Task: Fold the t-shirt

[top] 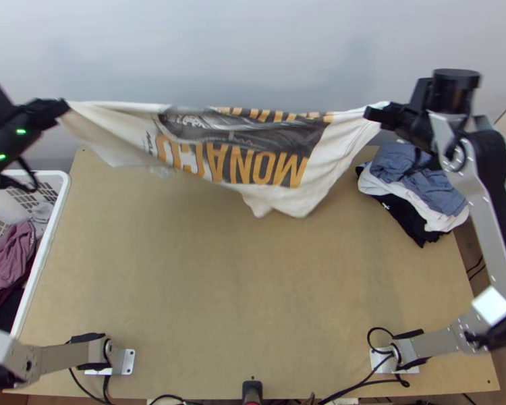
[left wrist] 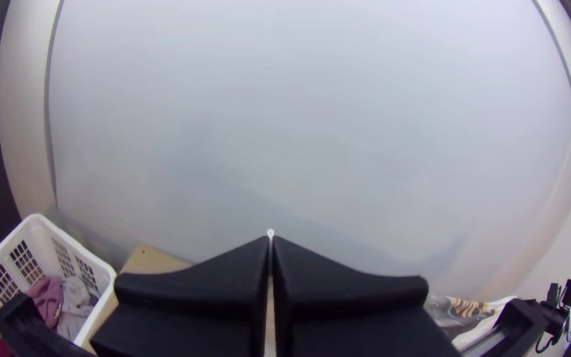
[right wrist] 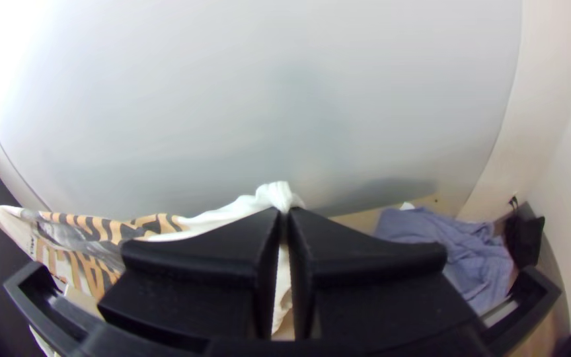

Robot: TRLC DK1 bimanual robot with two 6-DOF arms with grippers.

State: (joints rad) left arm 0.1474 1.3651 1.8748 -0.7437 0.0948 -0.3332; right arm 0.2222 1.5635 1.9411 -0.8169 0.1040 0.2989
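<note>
Clock: seen from above, 12 o'clock is the far edge of the tabletop (top: 239, 290).
T-shirt: the white t-shirt (top: 206, 152), with dark picture and orange lettering, spans the 12 o'clock side, drawn out between both arms; its upper edge runs nearly straight, and the cloth sags into a soft point towards 1 o'clock. Whether that point touches the wood, one cannot tell.
Left hand: at 10 o'clock, the left hand (top: 67, 111) is closed narrow on one end of the upper edge, with very little cloth past the tips.
Right hand: at 1 o'clock, the right hand (right wrist: 284, 210) pinches the other end, a small bunched tuft standing above its fingers.
Handling: the cloth looks light and limp, not fragile; it likely folds wherever it is let go. The left pinch seems the shallower and may slip under a hard pull.
Hold: both ends of the upper edge suit this stage; later, the lower corners should serve for folding.
Next: it probably calls for laying the shirt down towards 6 o'clock, keeping the edge taut, then smoothing creases.
Around: a white basket (top: 57, 212) of clothes sits at 9 o'clock, a clothes pile (top: 415, 172) at 2 o'clock.
</note>
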